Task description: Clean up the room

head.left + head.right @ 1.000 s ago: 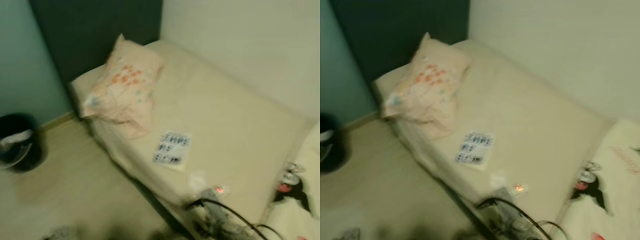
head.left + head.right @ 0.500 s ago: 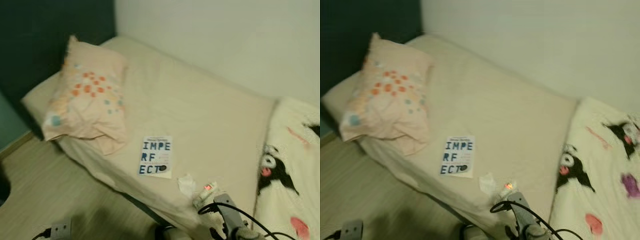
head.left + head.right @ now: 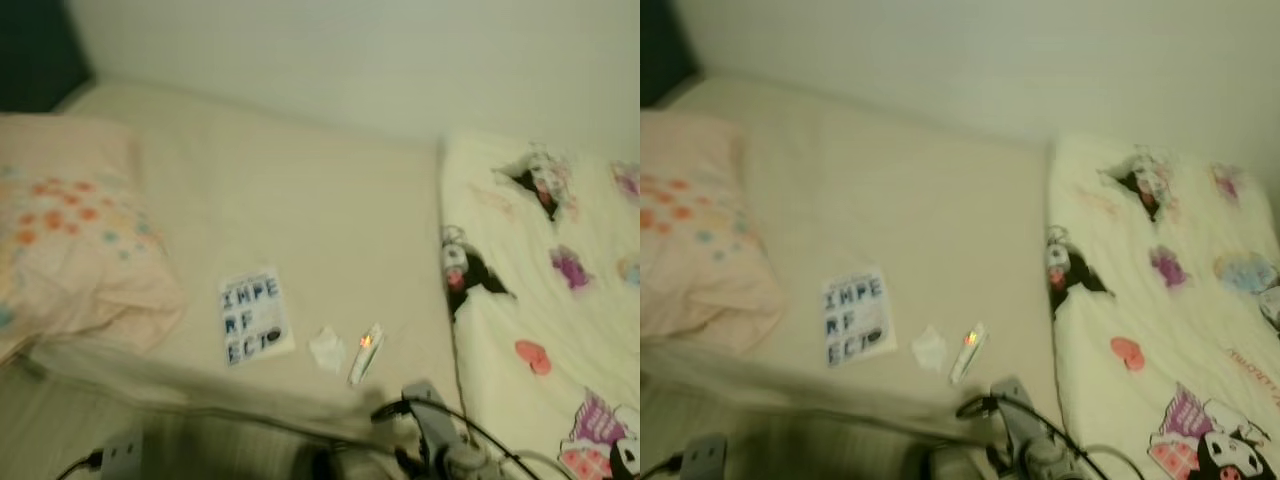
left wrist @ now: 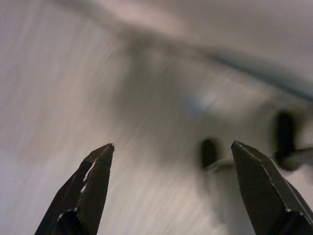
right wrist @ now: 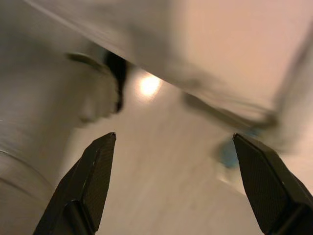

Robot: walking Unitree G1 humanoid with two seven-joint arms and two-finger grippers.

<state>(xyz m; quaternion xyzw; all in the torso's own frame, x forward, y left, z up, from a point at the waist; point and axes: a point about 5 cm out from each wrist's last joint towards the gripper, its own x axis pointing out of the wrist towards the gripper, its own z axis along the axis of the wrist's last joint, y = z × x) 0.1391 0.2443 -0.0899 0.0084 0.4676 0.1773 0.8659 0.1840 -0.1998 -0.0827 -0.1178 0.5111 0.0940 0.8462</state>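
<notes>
A bed (image 3: 300, 190) with a cream sheet lies before me. Near its front edge lie a white book (image 3: 254, 317) with dark letters, a crumpled white scrap (image 3: 327, 348) and a small tube (image 3: 365, 352) with an orange glint. A peach pillow (image 3: 70, 240) with orange dots rests at the left. My right arm (image 3: 440, 445) with a black cable shows low in the eye views. My left gripper (image 4: 171, 191) is open over blurred pale floor. My right gripper (image 5: 173, 183) is open too, nothing between its fingers.
A cream blanket (image 3: 540, 300) with cartoon prints covers the bed's right part. A white wall (image 3: 350, 50) runs behind the bed. At lower left shows my left arm (image 3: 120, 455) with its black cable.
The whole picture has swung to the right: pillow and book slid left, the cartoon blanket came fully into view, and the dark bin and most of the dark headboard wall left the picture.
</notes>
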